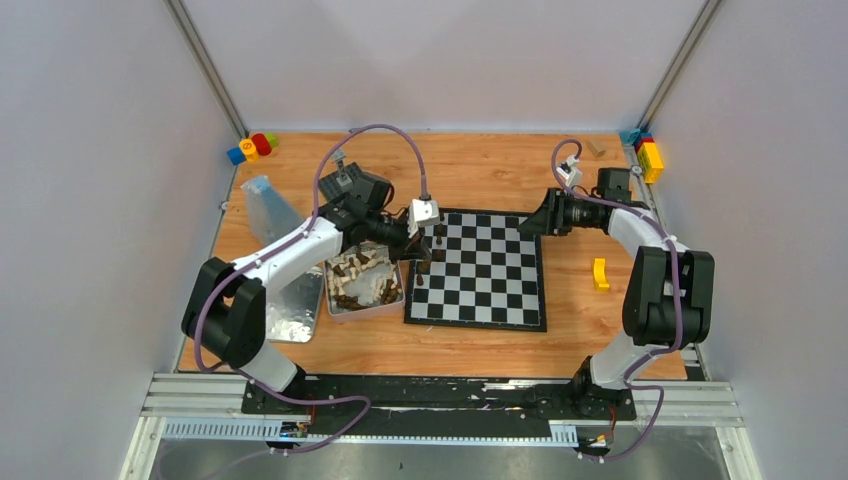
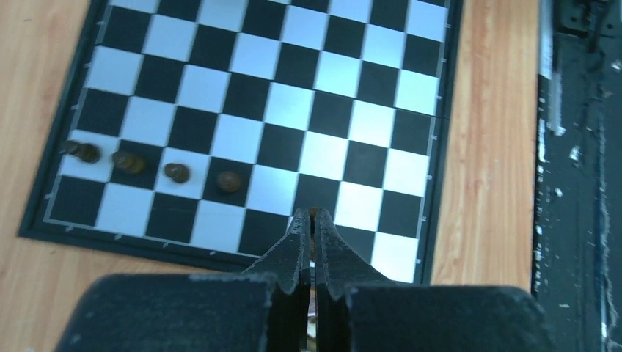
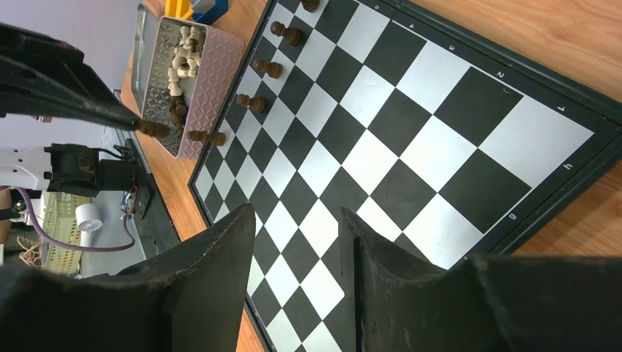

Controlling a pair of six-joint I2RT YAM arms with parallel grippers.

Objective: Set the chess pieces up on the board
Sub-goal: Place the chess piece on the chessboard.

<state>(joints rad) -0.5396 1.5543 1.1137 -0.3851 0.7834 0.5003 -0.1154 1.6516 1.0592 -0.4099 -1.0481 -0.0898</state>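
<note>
Pale grey walls [image 1: 100, 150] box in a table [image 1: 500, 165] of warm, orange-toned wood grain. At its middle lies the board [image 1: 490, 280], a flat square of glossy black and silvery-white checks inside a black border.

From the left, the white-and-black left arm reaches over the board's left side. The left gripper [image 2: 311, 216] has its tapered black fingers clenched on a small dark brown piece [image 3: 155, 129], carried at their very tip above that edge of the board. The right gripper [image 3: 297, 213] hangs over the board's far right corner. Its blunt, matt black fingers are parted, and only checks show in the gap between them.

Just beside the board's left border sits a rectangular tin [image 3: 213, 73]. Its wall is embossed with a diamond pattern, and it holds a loose heap of cream and dark pieces [image 1: 360, 275].

On the board itself, dark brown chess pieces [image 2: 176, 172] stand in a short row along the second file from the tin side, one to a square. They are turned, round-headed figurines.

A curved yellow brick [image 1: 600, 273] lies on the bare wood to the right of the board.
</note>
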